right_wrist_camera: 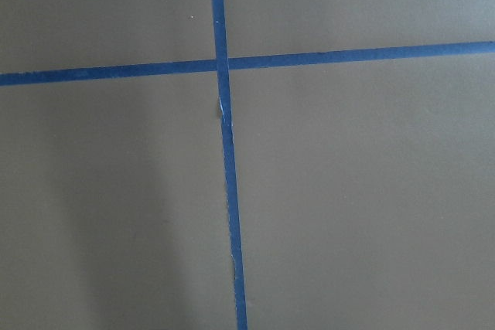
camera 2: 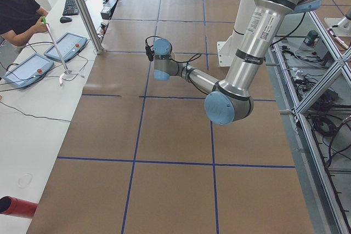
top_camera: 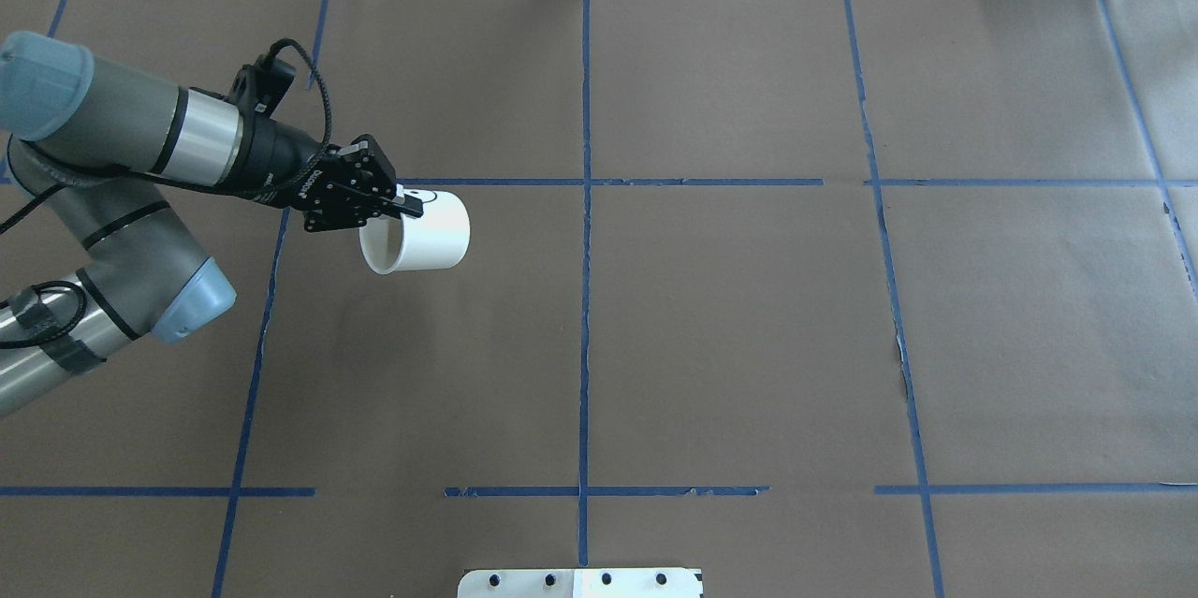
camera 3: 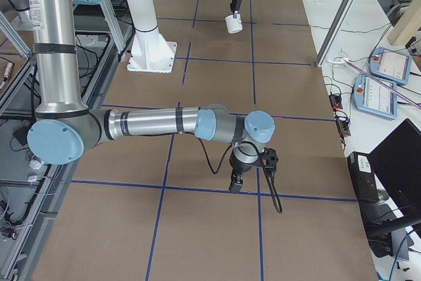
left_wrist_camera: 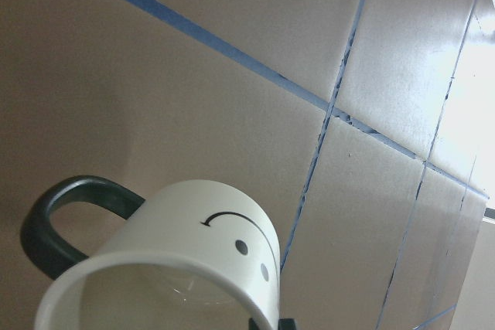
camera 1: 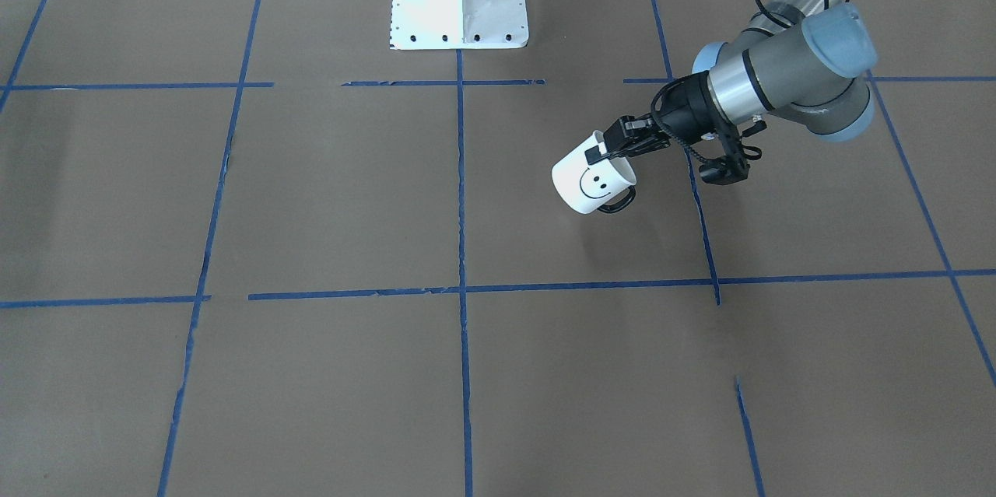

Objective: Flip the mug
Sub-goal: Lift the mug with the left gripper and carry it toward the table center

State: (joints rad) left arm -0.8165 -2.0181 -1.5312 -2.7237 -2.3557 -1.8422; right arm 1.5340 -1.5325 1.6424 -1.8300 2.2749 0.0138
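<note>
The left gripper [camera 1: 604,152] has its jaws clamped on the rim wall of the mug [camera 1: 588,183]. One finger lies on the outer wall, and the other seems to sit inside the mouth, though it is hidden. The mug hangs clear of the table [camera 1: 327,194], out beyond the fingertips. It lies about on its side, with the open mouth toward the wrist and the base pointing away from the jaws. The handle [camera 1: 619,206] sits on the underside, below the pinch, and the smiley face [camera 1: 595,184] is on the wall just beneath the outer finger. The flip looks partway done, as the mug is neither upright nor inverted.

The grip is the weak point. It is a narrow pinch on a smooth, flared lip, and nearly all the mug's weight hangs past the fingertips. A quick wrist turn could make the mug pivot between the pads or slide out. The handle is the lowest part, so it may touch the table first on the way down and twist the mug in the jaws. If released while tilted, the mug would likely roll rather than settle.

The right gripper [camera 3: 235,183] points down over the table in a side view only. Whether its jaws are apart or together cannot be told.
</note>
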